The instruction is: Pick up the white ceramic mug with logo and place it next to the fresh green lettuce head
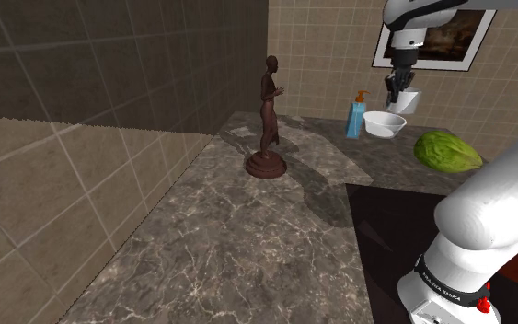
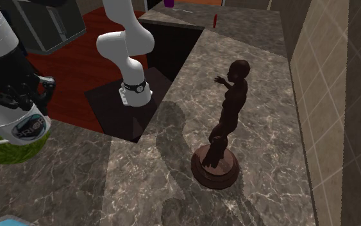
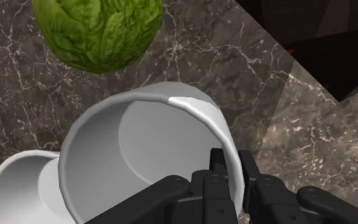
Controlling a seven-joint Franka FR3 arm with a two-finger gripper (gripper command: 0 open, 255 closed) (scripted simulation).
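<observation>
Gripper (image 3: 230,167): clamped on the mug's rim, one black finger inside the wall, the other outside
Mug (image 2: 20,125): white with a dark round logo on its side, held clear of the counter, hanging over the bowl's edge with the lettuce close by
Lettuce (image 1: 446,150): green head lying on the counter, near the bowl
Bowl (image 1: 385,122): white, standing between the soap dispenser and the lettuce
Soap dispenser (image 1: 354,116): blue, orange pump, just beside the bowl
Statue (image 1: 268,120): dark brown figure upright on a round base, well apart from the mug
Counter (image 1: 247,239): brown veined marble
</observation>
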